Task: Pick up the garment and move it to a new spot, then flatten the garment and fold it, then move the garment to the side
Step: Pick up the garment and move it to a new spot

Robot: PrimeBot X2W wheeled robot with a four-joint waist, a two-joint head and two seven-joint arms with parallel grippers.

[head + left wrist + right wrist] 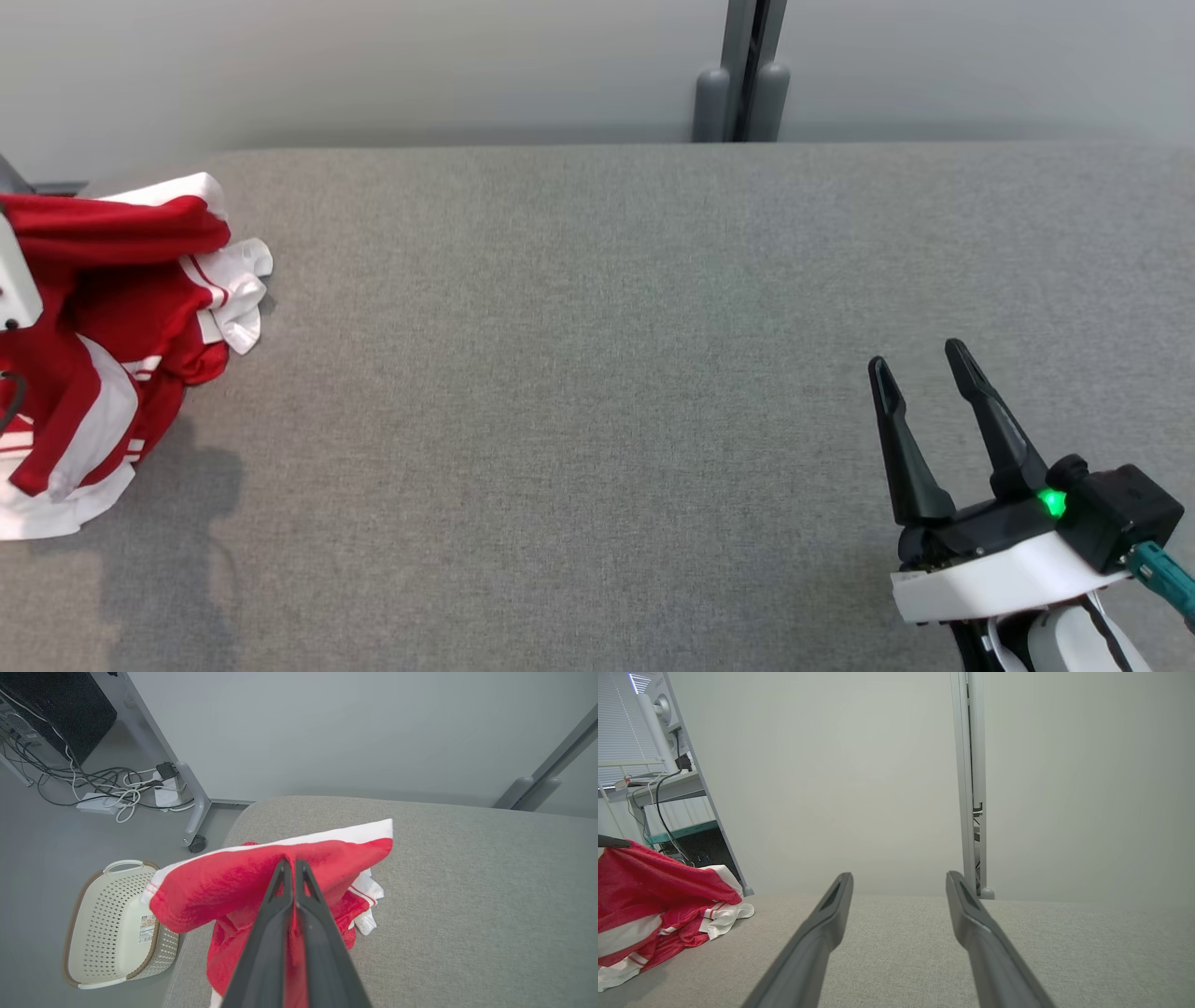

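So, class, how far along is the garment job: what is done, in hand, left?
Done: the left gripper is shut on the red and white garment. In hand: the pick-up, with the cloth bunched and partly raised at the left end of the table. Left: moving it to a new spot, flattening, folding, setting aside; the right gripper is open and holds nothing.

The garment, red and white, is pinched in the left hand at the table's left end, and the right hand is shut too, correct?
Not quite. The right hand is open: the right wrist view shows its fingers spread apart above the table. The left hand is shut on the garment at the table's left end.
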